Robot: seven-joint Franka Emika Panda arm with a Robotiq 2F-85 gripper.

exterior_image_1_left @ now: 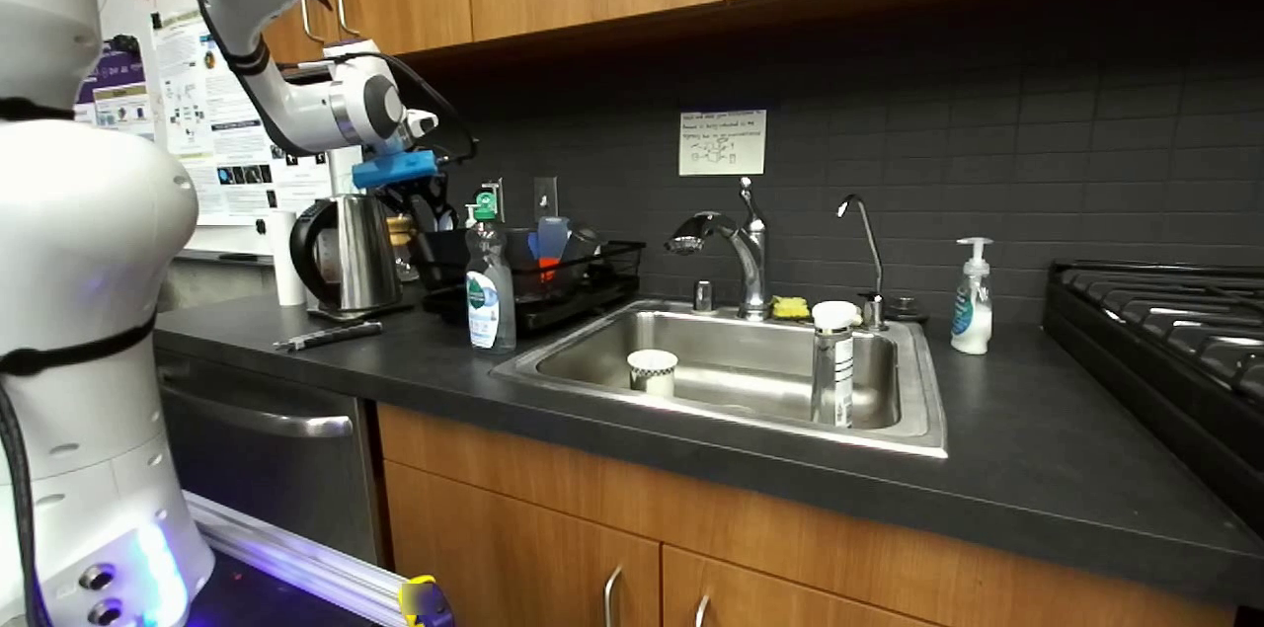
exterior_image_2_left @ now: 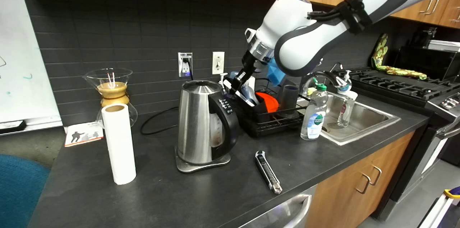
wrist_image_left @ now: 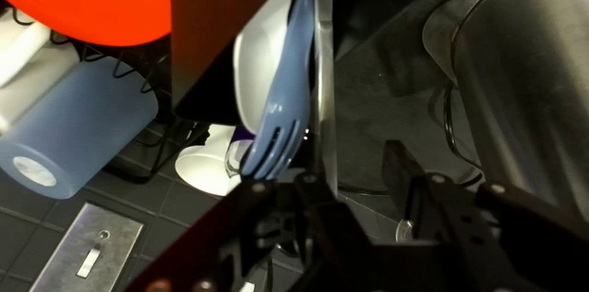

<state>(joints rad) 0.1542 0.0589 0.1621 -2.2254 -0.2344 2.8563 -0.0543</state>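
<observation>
Hovering with gripper (wrist_image_left: pixel 352 165) spread apart near blue fork (wrist_image_left: pixel 292 83), apparently lining up a grasp; probably needing careful centring.

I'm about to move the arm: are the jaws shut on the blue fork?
No: in the wrist view the jaws stand apart, with the blue fork to one side.

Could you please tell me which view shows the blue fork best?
The wrist view: it shows the fork close up, tines plain, beside a white utensil. In neither exterior view can I clearly make it out.
</observation>
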